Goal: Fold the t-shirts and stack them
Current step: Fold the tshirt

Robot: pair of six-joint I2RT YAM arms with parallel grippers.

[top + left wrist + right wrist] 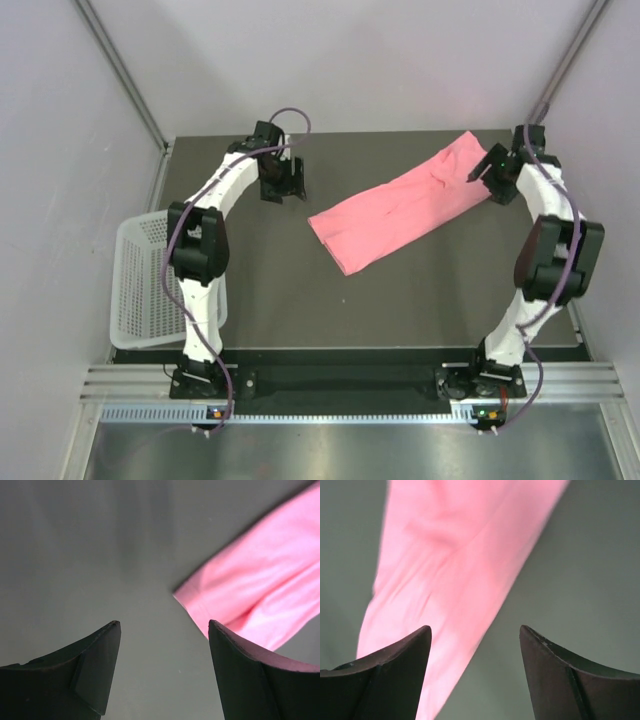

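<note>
Even, diffuse lighting; faint shadows. Wrist views soft: t-shirt [455, 570] ahead of right hand [475, 645] is blurred.

The plain salmon-pink t-shirt [405, 212] lies flat, folded into a long narrow band, slanting from centre toward far right.

One salmon-pink thin-fabric t-shirt [405, 212]; one white perforated plastic basket [140, 285], left; two black grippers: left gripper [283, 184], right gripper [480, 172].

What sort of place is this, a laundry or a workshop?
Probably a lab test booth, not a laundry: two robot arms bolted to a dark table, plain walls closing it in, and just one pink t-shirt and a white basket.
</note>
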